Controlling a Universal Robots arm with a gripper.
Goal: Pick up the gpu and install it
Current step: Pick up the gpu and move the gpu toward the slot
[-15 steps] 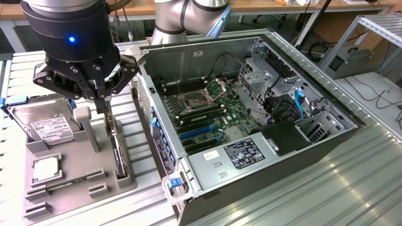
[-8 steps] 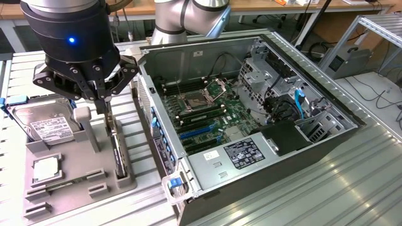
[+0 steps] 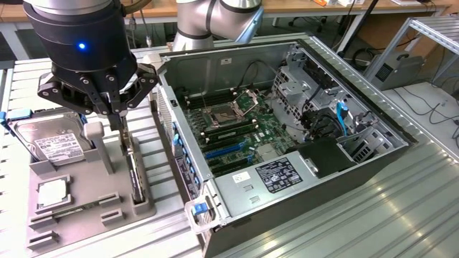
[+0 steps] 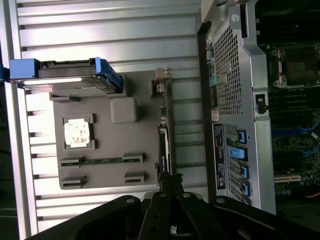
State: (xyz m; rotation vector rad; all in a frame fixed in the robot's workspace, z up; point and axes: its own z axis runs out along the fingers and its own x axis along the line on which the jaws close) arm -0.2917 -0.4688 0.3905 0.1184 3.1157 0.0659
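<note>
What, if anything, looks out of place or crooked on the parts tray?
Nothing stands out. The gpu stands upright on edge in its slot on the tray with the end effector closed on it; the hard drive and memory stick sit in their own holders.

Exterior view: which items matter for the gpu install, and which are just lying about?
Job: gpu, gripper, open computer case.
Lying about: hard drive, cpu chip, memory stick, all on the grey tray.
</note>
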